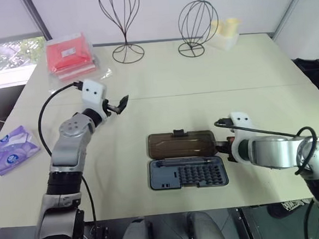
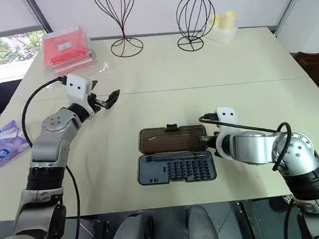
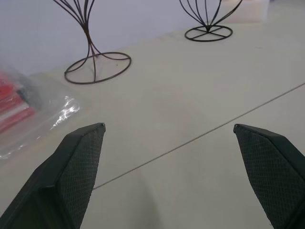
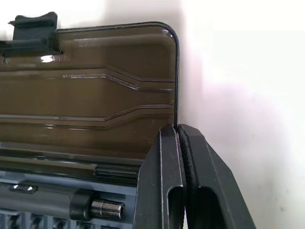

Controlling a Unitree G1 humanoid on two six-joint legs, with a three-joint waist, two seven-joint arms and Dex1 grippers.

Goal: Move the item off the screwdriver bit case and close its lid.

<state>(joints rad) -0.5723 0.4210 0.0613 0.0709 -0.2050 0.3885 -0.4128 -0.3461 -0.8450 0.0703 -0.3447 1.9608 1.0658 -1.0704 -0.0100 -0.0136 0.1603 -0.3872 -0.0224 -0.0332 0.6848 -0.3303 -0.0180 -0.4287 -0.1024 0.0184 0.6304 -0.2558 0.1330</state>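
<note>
Lying nearest the camera, the flat dark blue-grey plastic screwdriver bit case (image 1: 188, 174) is resting open near the front edge of the pale tabletop (image 1: 201, 84), its rows of bits exposed. Its translucent smoky-brown lid (image 1: 180, 144) is lying flat on the far side of the tray, hinge between them, black latch tab at the far edge. Case and lid are both running long axis left to right.

At the right short end of the lid, the right gripper (image 4: 179, 131) is sitting with its jaws pressed together and pinching the lid's edge; the tips are pointing along the lid's right edge, at or just beside its corner. This is clearly the nearer arm, so swinging the lid toward the tray looks like its job, working from that right-hand end.

Off to the left, the left gripper (image 1: 121, 104) is hovering well apart from the case, jaws spread wide and empty over bare tabletop.

The small soft purple-and-white tissue pack (image 1: 11, 150) is lying at the left edge of the tabletop, well clear of the case, so that step appears done. Part of it is being cut off by the frame edge.
</note>
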